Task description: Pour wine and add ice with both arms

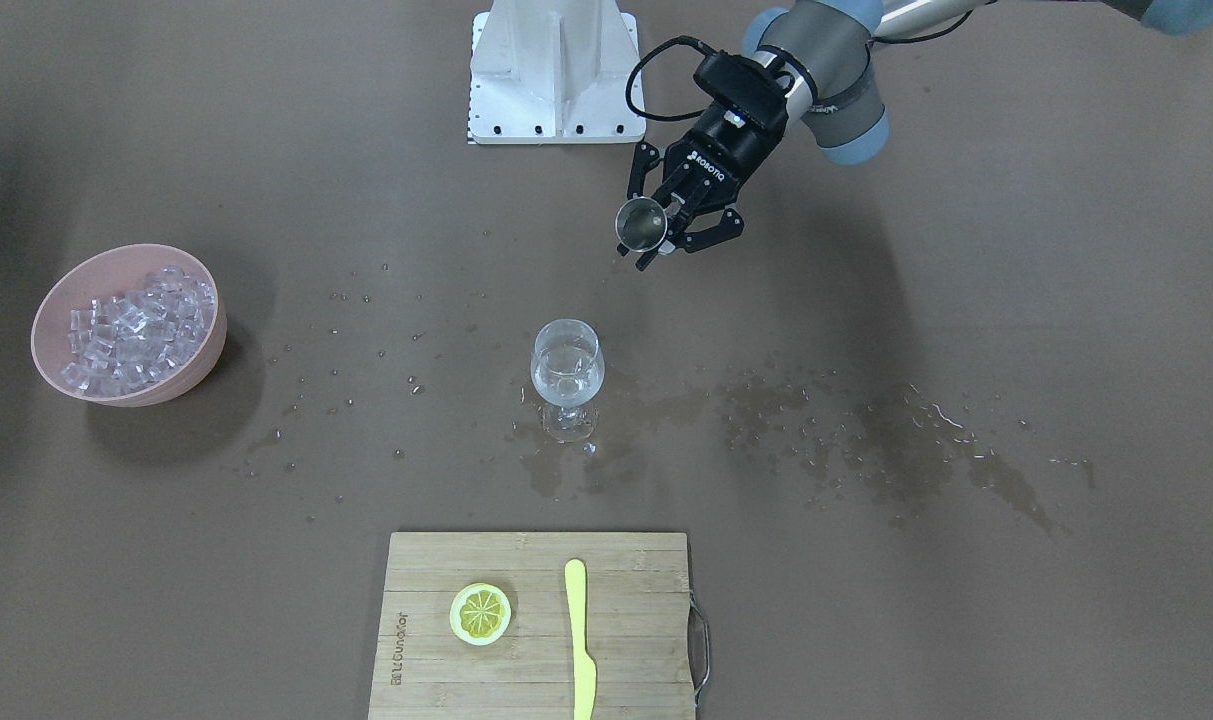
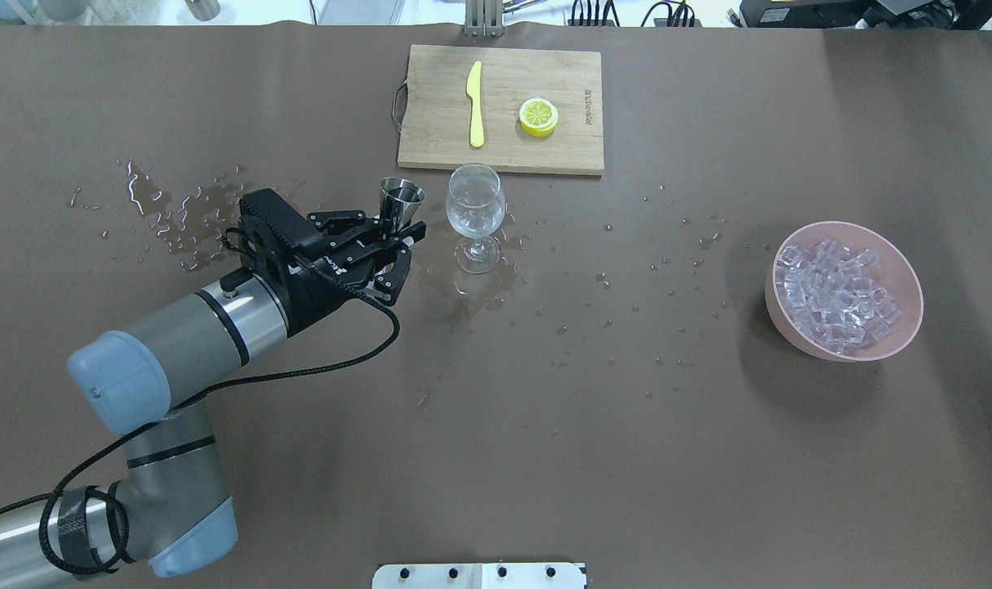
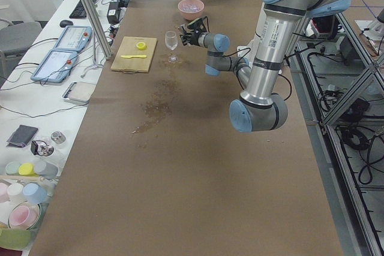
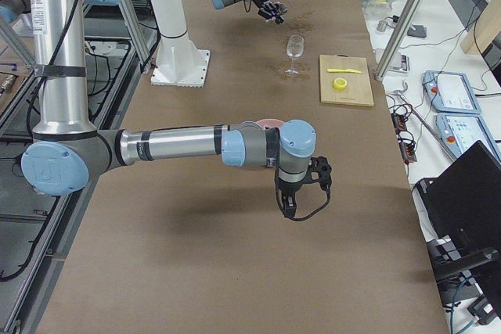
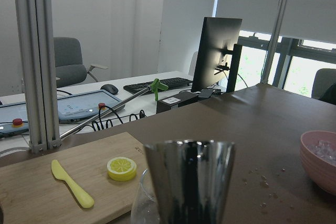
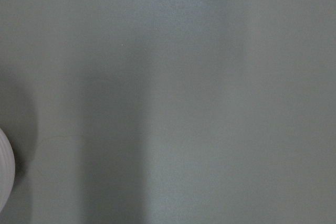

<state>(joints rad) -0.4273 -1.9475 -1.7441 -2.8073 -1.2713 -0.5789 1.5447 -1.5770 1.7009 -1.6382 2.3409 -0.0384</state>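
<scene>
Wine [image 1: 566,388]: a small amount sat in the bowl of the wine glass [image 1: 567,345], mid-table. The glass stood upright with its stem vertical, between the pedestal [image 1: 556,70] and the cutting board [image 1: 536,625]. Puddles and droplets [image 1: 866,430] lay around its foot and off toward the robot's left.

Ice [image 1: 138,322]: heaped in the pink bowl [image 1: 206,352] on the robot's right side of the table, well apart from the glass.

Left gripper [image 1: 668,222]: fingers pinched on a steel jigger [image 1: 642,222]. The jigger was mouth up with its long axis about vertical, maybe slightly tilted; hard to call from these angles. It was held just beside the glass on the robot's left, rim near glass-rim height. I couldn't tell whether it held any liquid.

Left arm: forearm low over the table, gripper body roughly horizontal, pointing toward the glass.

Right arm: forearm stretched level over the table near the bowl, right gripper [image 4: 301,185] pointing down, off the surface. It shows only in the right side view, so I couldn't tell whether its fingers were spread or together.
</scene>
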